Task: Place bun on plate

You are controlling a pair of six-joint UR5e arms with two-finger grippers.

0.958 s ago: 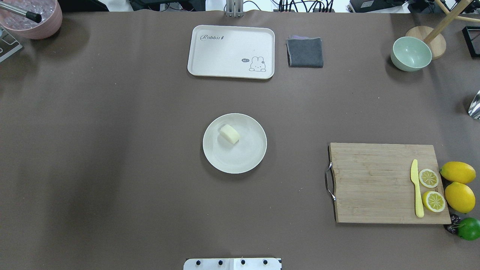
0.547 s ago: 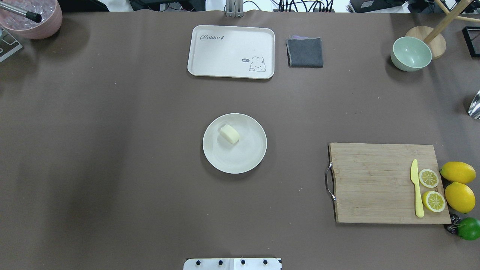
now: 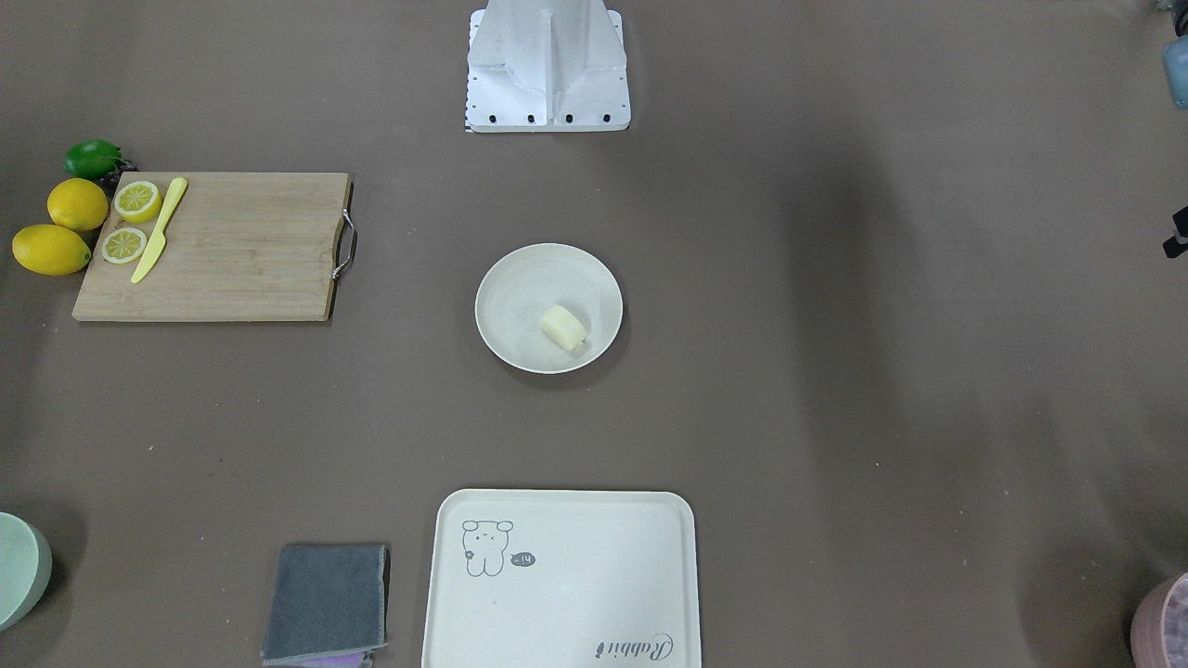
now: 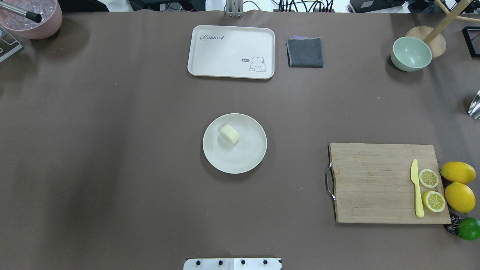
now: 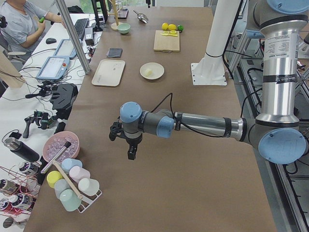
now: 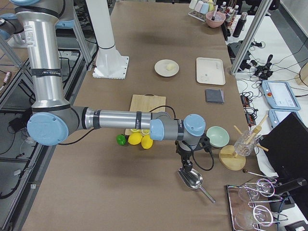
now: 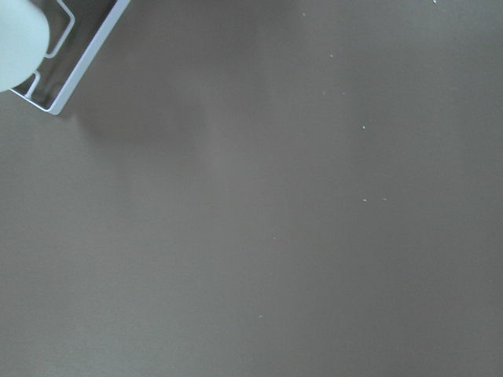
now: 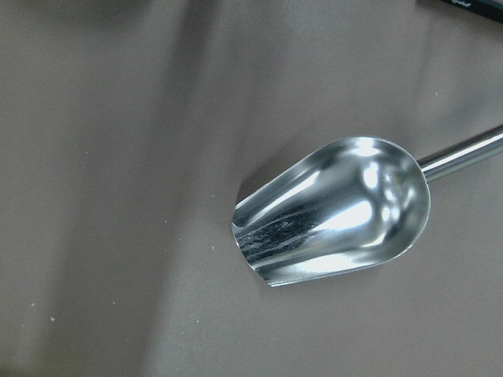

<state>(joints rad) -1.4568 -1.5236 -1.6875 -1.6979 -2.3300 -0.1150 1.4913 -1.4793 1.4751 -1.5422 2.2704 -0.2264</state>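
The pale cream bun point(image 4: 229, 134) lies on the round off-white plate point(image 4: 245, 159) at the table's middle, toward the plate's far-left part. The front view shows the same bun point(image 3: 562, 327) inside the plate point(image 3: 509, 295). No gripper is near them. My left gripper point(image 5: 131, 149) hangs over bare table far off at the left end and shows only in the left side view, and it is open. My right gripper point(image 6: 186, 161) hovers above a metal scoop point(image 8: 334, 210) at the right end; it is open too.
A rectangular cream tray point(image 4: 231, 51) and a grey folded cloth point(image 4: 305, 52) lie at the far side. A wooden cutting board point(image 4: 375, 182) with a yellow knife, lemon slices, lemons and a lime sits at the right. A green bowl point(image 4: 410, 54) stands far right, a pink bowl point(image 4: 32, 17) far left.
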